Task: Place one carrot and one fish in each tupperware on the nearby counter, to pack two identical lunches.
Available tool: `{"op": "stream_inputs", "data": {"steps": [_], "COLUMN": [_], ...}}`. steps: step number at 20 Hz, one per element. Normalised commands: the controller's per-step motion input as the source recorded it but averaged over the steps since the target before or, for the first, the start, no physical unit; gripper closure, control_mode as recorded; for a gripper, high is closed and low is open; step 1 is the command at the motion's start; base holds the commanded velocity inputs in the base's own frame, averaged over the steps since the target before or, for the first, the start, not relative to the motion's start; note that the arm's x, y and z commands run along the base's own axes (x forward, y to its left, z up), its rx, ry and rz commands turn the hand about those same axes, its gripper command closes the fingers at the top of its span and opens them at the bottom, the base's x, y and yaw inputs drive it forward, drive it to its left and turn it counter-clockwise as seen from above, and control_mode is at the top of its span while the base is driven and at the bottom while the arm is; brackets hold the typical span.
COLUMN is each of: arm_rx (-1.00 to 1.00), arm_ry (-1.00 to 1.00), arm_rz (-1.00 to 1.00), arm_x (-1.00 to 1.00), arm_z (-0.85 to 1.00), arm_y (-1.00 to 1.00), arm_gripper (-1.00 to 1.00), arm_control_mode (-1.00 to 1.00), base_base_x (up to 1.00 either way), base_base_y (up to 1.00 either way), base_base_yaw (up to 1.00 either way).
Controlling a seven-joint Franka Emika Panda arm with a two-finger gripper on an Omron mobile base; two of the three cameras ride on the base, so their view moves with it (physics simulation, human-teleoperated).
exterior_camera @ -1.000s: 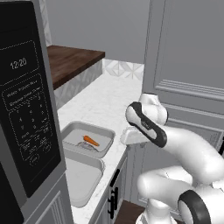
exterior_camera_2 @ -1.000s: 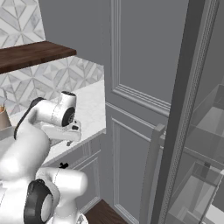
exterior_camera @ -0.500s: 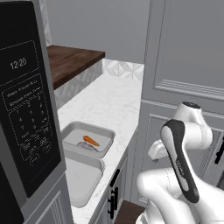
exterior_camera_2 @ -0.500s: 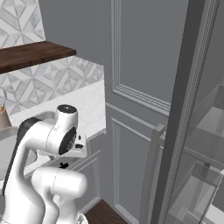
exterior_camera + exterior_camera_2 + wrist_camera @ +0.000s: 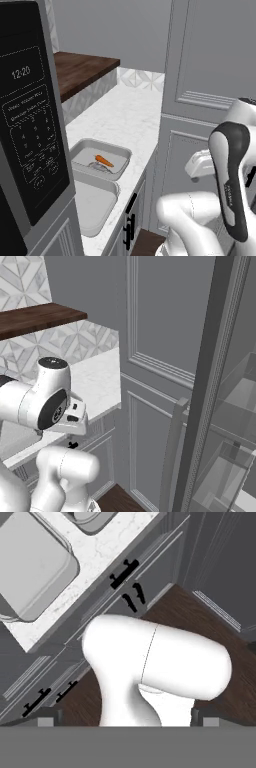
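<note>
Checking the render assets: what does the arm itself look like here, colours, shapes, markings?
Glossy white rounded link shells with dark joints: a black band with faint grey lettering runs down one link, and a dark circular joint cap sits on the wrist. No cables visible. The end effector shows two small dark finger tips with lighter grey pads.

Two grey sink basins set into the white counter [image 5: 125, 117]: far basin [image 5: 80, 150] holds a carrot [image 5: 104, 161], near basin [image 5: 92, 205] bare
</note>
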Motion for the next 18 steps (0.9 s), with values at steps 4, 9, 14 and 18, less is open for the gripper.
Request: {"op": "stream_inputs", "data": {"steps": [4, 9, 14, 18], "arm_rx": [-0.02, 0.00, 0.00, 0.00], "arm_ry": [-0.20, -0.03, 0.00, 0.00], "arm_rz": [0.00, -0.01, 0.00, 0.00], "arm_x": [-0.90, -0.06, -0.05, 0.00], "arm_z": [0.29, 0.01, 0.00, 0.00], "arm_y": [0.00, 0.00, 0.00, 0.00], "arm_gripper": [-1.00, -1.00, -1.00, -1.00], "arm_control_mode": [-1.00, -1.00, 1.00, 1.00], "base_base_x": [0.00, 0.00, -0.32, -1.00], "base_base_y": [0.00, 0.00, 0.01, 0.14], "base_base_yaw": [0.00, 0.00, 0.00, 0.00]}}
